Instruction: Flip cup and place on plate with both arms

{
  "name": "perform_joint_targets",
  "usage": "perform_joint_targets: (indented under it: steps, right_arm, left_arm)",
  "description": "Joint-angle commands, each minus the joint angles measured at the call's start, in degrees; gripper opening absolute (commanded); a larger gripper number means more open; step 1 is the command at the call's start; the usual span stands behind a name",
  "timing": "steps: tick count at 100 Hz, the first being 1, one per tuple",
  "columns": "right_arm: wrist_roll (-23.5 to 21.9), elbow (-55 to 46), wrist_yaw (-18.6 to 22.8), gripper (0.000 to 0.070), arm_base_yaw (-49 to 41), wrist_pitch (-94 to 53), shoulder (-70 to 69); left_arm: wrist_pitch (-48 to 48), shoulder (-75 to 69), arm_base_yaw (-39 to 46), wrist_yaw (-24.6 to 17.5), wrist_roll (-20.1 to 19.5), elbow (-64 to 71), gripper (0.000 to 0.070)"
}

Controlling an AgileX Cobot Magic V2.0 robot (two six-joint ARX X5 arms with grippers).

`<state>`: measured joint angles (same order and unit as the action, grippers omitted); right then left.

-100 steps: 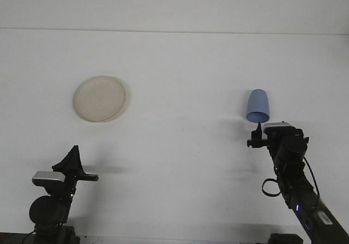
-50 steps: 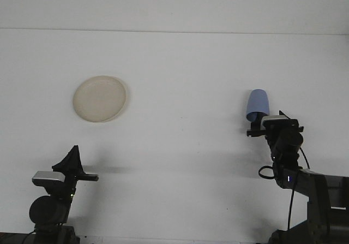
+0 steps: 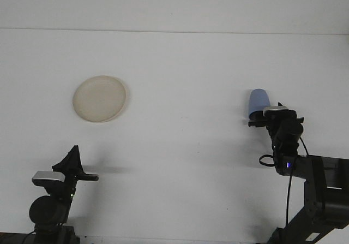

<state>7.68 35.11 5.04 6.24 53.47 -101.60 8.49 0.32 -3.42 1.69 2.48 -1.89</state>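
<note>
A: 2 arms are showing, and only the right one is busy. Where is the cup sitting?

B: The blue cup (image 3: 258, 101) is lying on its side on the tabletop (image 3: 185, 69), over on the right side, well apart from the plate (image 3: 100, 99) on the left. The right hand (image 3: 267, 119) is reaching in at the cup's near rim, touching or just beside it.

A: Is it gripping the cup?

B: I cannot tell; the fingers are hiding behind the wrist and the cup's rim. The left hand (image 3: 73, 162) is hanging low at the near left edge, holding nothing, and it is closed.

A: How is the cup likely handling?

B: It is looking like thin plastic: light, stiff enough to pinch, smooth and a little slippery, easy to knock over. I am judging that the wall near the rim is the best place to take hold, with 1 finger on each side, squeezing gently so it is not popping out during the flip.
</note>
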Motion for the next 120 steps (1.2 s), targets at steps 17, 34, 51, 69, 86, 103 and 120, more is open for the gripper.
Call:
perform_joint_targets:
  steps: [17,34,51,69,86,103,120]
  right_arm:
    - [0.76,0.66,1.09,0.0000,0.20,0.70,-1.27]
    - [0.37,0.66,3.21,0.0000,0.20,1.81,-0.70]
    - [-4.15,0.66,5.27,0.0000,0.11,-1.11,4.59]
    - [-11.72,0.66,5.75,0.0000,0.09,-14.45,17.59]
    - [-18.32,0.68,9.60,0.0000,-0.31,-31.08,33.24]
    - [-21.46,3.34,13.31,0.0000,-2.84,-48.37,46.49]
    - [-20.35,13.27,16.81,0.0000,-7.65,-73.35,49.90]
  left_arm:
    - [0.59,-0.07,0.02,0.28,-0.28,1.09,0.0012]
    - [0.59,-0.07,0.02,0.28,-0.28,1.09,0.0012]
    - [0.59,-0.07,0.02,0.28,-0.28,1.09,0.0012]
    - [0.59,-0.07,0.02,0.28,-0.28,1.09,0.0012]
    - [0.59,-0.07,0.02,0.28,-0.28,1.09,0.0012]
    - [0.59,-0.07,0.02,0.28,-0.28,1.09,0.0012]
    - [0.59,-0.07,0.02,0.28,-0.28,1.09,0.0012]
